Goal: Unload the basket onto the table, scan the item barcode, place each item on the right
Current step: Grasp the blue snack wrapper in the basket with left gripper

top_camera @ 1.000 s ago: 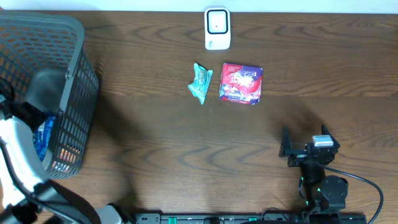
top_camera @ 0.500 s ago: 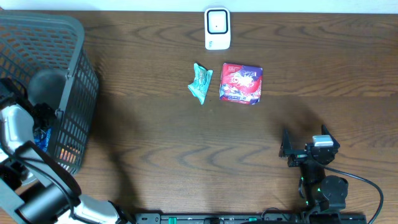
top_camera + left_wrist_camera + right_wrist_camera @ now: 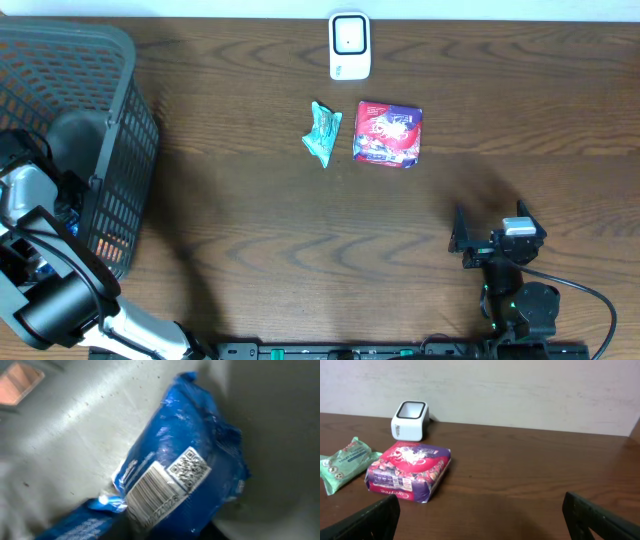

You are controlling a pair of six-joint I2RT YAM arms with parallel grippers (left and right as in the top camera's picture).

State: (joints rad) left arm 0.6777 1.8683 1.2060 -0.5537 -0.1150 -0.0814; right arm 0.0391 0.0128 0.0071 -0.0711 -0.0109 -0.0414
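where overhead shows basket (image 3: 130, 150) | left wrist: blue packet (image 3: 200, 435), barcode (image 3: 152, 492) facing lens

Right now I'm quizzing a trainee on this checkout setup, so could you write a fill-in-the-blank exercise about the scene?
The packet in the left wrist view is ___ in colour.
Beside its barcode sits a square ___ code.
The right tool stands ___.
Next to the purple package lies a ___ pouch.
Missing words: blue; QR; open; green.
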